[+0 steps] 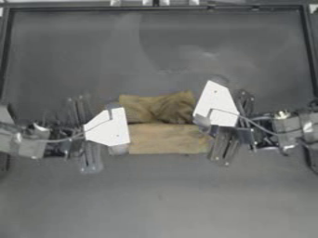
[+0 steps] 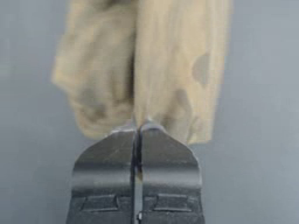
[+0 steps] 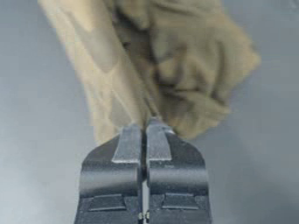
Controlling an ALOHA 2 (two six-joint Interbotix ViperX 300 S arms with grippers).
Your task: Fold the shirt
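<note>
Pinching cloth at both ends, I had the shirt (image 1: pixel 162 124) bunched into a long, narrow bundle near the middle of the dark table (image 1: pixel 155 56). Its tan fabric looked soft and blotchy, with faint grey patches; the nearer half lay flat and smooth, the farther half crumpled into rumpled folds. Long axis ran left to right, straight between my two arms. My left gripper (image 2: pixel 137 127) sat at the shirt's left end, jaws pressed together on a thin edge of fabric along the central crease. My right gripper (image 3: pixel 144 127) mirrored it at the right end, jaws squeezed tight on the cloth there too. Both arms reached in low over the matte tabletop.
</note>
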